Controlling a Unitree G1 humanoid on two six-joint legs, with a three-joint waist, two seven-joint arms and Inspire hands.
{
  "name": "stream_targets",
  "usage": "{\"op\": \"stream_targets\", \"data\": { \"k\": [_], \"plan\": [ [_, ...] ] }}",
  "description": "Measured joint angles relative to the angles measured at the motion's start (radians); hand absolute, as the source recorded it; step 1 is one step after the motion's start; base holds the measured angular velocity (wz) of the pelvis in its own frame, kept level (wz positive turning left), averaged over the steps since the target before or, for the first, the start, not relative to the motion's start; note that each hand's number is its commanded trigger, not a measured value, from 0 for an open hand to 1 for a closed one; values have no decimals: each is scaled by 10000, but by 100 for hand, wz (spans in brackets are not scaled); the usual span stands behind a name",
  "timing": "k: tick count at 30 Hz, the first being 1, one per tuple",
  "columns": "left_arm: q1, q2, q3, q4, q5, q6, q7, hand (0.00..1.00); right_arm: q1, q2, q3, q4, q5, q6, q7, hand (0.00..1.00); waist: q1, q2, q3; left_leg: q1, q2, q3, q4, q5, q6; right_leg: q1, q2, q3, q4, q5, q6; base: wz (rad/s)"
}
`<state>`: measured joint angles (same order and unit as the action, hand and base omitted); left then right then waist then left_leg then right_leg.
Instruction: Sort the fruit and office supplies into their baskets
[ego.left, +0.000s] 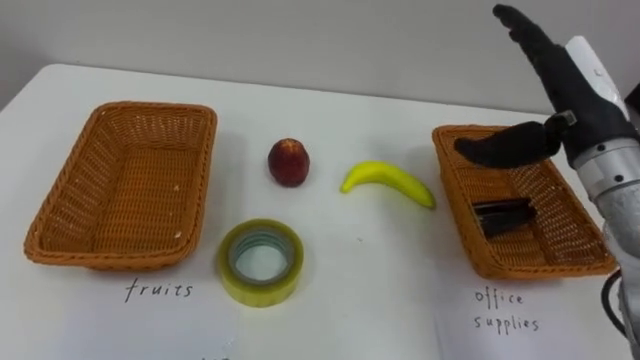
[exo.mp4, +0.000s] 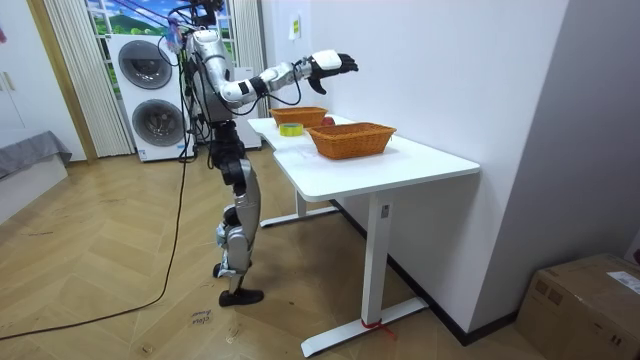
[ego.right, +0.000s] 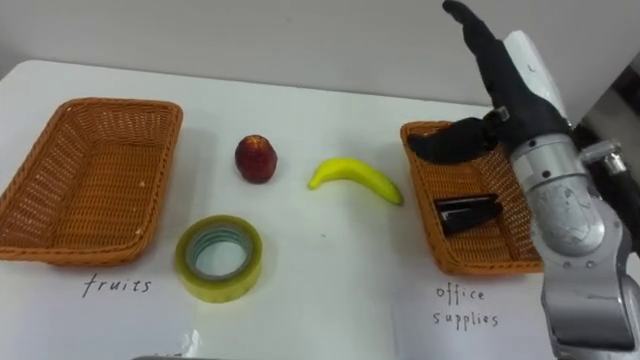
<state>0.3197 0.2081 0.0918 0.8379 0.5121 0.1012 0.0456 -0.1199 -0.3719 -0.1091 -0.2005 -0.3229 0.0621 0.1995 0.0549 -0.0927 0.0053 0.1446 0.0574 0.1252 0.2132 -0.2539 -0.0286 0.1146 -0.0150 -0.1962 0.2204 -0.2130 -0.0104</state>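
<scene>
On the white table (ego.left: 380, 280) a red apple (ego.left: 288, 162) and a yellow banana (ego.left: 388, 180) lie between two wicker baskets. A roll of yellow tape (ego.left: 261, 262) sits in front of the apple. The left basket (ego.left: 125, 185), labelled fruits, holds nothing. The right basket (ego.left: 520, 200), labelled office supplies, holds a black stapler (ego.left: 502, 214). My right hand (ego.left: 560, 85) hovers open above the right basket, fingers straight and raised, thumb out to the left, holding nothing.
The table's far edge runs along a white wall. Bare tabletop lies between the baskets around the fruit and tape. In the room view I stand at the table's long front side, with washing machines (exo.mp4: 150, 90) behind me.
</scene>
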Motion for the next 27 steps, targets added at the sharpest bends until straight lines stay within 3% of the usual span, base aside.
{"op": "stream_targets", "data": {
  "k": [10, 17, 22, 27],
  "plan": [
    [-105, 8, -347, 152, 35, 37, -190, 0, 0, 169, 1013, 2, -609, 12, 31, 0, 346, 85, 31, -155, -9, -188, 89, 0, 0, -11, -3, -119, 20, 3, -2, 4],
    [-248, 47, -609, 230, 44, 126, -279, 0, -33, 187, 1888, 14, -875, 50, 52, 0, 694, -120, -52, -462, -50, -437, 209, 16, 15, -122, -43, -374, -22, 3, -5, 11],
    [-357, 46, -662, 110, 111, 224, -404, 0, -241, 190, 2104, 159, -762, 51, 158, 0, 843, -134, -30, -530, -98, -705, 258, 31, 36, -95, -104, -647, -23, 2, -3, 16],
    [-352, 43, -788, -54, 439, 240, -418, 0, -241, 211, 2429, 212, -757, 57, 328, 0, 948, -85, 47, -663, -157, -815, 255, 64, 70, -112, -174, -817, -14, 2, 6, 8]
  ]
}}
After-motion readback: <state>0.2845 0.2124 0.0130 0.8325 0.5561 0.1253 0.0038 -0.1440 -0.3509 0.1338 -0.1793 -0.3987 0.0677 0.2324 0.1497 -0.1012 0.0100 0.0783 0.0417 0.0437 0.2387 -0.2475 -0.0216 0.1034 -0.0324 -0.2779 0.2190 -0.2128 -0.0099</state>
